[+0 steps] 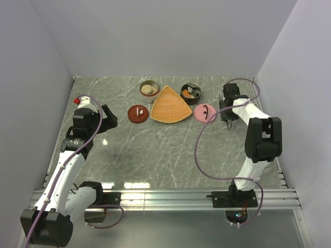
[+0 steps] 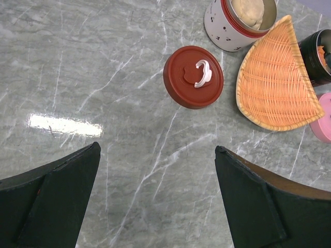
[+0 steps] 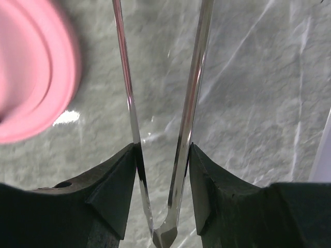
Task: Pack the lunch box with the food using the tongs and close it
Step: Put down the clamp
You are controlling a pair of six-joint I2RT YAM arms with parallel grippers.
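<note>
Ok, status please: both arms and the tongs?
Left fingers open, empty. Right fingers shut on tongs. Pink lid lies beside the tongs.

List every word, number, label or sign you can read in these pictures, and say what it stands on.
No text can be read anywhere.
White tin: small black marks on its side, too small to read.
Red lid: no writing, only a white curled handle.
Pink lid: dark marks on top, too small to read.
Tongs: bare metal, nothing printed.

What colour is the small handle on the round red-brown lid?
White; the small curved handle shows best in the left wrist view.
</note>
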